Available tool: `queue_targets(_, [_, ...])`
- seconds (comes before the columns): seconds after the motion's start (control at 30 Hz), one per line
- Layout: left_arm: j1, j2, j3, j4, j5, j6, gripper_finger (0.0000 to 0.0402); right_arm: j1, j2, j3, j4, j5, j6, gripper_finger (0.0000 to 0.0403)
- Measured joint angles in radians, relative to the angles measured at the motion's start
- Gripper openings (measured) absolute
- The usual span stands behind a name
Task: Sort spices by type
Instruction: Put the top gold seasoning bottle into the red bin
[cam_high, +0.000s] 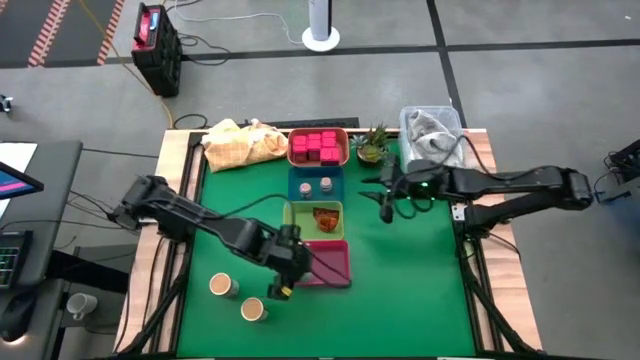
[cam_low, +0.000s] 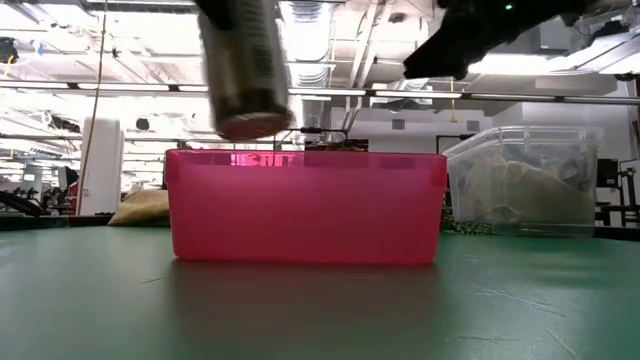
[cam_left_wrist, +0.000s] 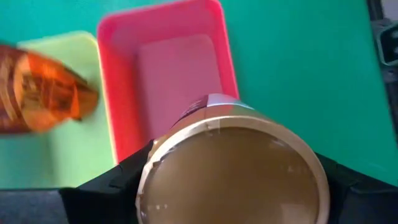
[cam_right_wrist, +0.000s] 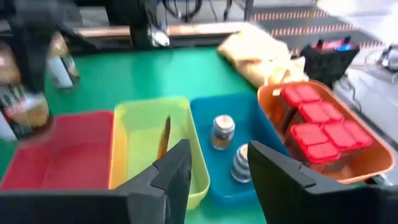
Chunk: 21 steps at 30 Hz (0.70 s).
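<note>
My left gripper (cam_high: 287, 266) hangs at the near left corner of the empty pink tray (cam_high: 330, 262), shut on a round tan-topped jar (cam_left_wrist: 230, 168), which the low view shows as a jar (cam_low: 245, 65) in the air. Two more tan-topped jars (cam_high: 222, 286) (cam_high: 253, 309) stand on the mat. The red cubes (cam_high: 318, 146) fill the far tray. Two grey shaker jars (cam_right_wrist: 222, 132) stand in the blue tray (cam_high: 315, 185). The orange packet (cam_high: 325, 214) lies in the yellow-green tray. My right gripper (cam_high: 387, 208) hovers open, right of the trays. My left gripper holds the jar by its round wall just below the tan end (cam_left_wrist: 186, 134), pinched between the two fingers (cam_left_wrist: 115, 183), one on each side. The tan end faces the wrist camera and the other end points at the pink tray. The jar (cam_low: 245, 65) is lifted clear, slightly tilted.
A yellow cloth bag (cam_high: 243, 143), a small green plant (cam_high: 372, 145) and a clear plastic bin (cam_high: 432, 132) line the far edge. Green mat lies free to the right of the trays and along the near edge. Wooden rails border the table.
</note>
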Motion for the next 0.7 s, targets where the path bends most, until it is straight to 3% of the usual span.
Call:
queue_targets(0.2, [0.036, 0.092, 0.079, -0.008, -0.001, 0.095, 0.0269, 0.055, -0.083, -0.050, 0.035, 0.002, -0.006, 0.0183])
queue_targets(0.53, [0.081, 0.139, 0.029, -0.035, 0.028, 0.152, 0.0270, 0.107, -0.092, -0.053, 0.032, 0.070, -0.011, 0.0182])
queue_targets(0.7, [0.086, 0.141, -0.037, 0.014, 0.019, 0.128, 0.0326, 0.107, -0.092, -0.053, 0.036, 0.071, -0.011, 0.0182])
